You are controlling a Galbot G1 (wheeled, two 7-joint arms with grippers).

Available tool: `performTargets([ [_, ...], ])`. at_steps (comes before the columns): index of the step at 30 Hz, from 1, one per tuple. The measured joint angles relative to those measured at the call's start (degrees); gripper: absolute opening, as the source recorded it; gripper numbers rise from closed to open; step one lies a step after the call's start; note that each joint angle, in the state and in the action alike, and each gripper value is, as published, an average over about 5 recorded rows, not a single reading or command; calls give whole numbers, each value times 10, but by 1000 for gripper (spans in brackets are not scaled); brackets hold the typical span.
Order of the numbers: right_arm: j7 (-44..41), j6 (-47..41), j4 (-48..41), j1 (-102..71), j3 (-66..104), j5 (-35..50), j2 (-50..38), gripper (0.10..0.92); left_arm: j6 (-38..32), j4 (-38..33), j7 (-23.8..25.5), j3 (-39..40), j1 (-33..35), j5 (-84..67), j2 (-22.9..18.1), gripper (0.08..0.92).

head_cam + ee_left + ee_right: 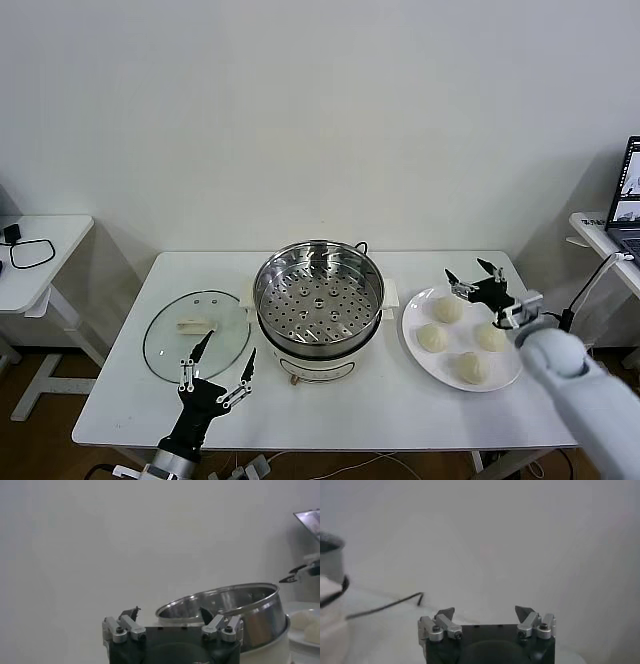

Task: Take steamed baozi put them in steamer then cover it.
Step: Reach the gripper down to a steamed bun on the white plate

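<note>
Head view, wrist views. My right gripper (474, 276) hangs at the 2 o'clock side of the steamer (319, 300), over the far edge of the white plate (415, 335), well above the farthest bun. Its fingers (445, 614) stand spread wide, with nothing between them. My left gripper (226, 361) waits near the table's (330, 405) front edge, at about 7 o'clock from the steamer, over the near rim of the cover (196, 335). Its jaws are likewise fully apart and hold nothing; its own wrist view looks past the fingertips (131, 614) at the steamer's shiny wall.

The steamer stands at the table's centre, uncovered, its perforated tray bare, on a white base. A black cord (385, 606) trails from behind it across the tabletop.

The four steamed baozi (447, 309) all lie on the white plate at 3 o'clock from the steamer: one at the far side under my right gripper, one toward the steamer, one toward the table's right edge, one nearest the front. They sit close together but apart from one another.

The cover lies flat on the table at 9 o'clock from the steamer, just beside its base, handle (195, 324) uppermost.

A small white side table (40, 250) with a black cable stands beyond the table at 10 o'clock; a laptop (629, 190) shows at the far 2 o'clock edge.
</note>
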Motion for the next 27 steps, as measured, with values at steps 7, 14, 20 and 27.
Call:
performTargets([
  [7, -211, -3, -90, 160, -133, -101, -8, 823, 5, -7, -3, 2, 1, 0, -4, 823],
  [14, -350, 10, -167, 276, -226, -218, 20, 823, 7, -10, -5, 3, 3, 0, -7, 823],
  [20, -404, 28, -233, 328, -267, -300, 64, 823, 8, -11, -7, 0, 5, -1, -8, 823],
  [27, -429, 47, -301, 353, -287, -363, 114, 823, 8, -9, -9, -1, 5, -2, -9, 823],
])
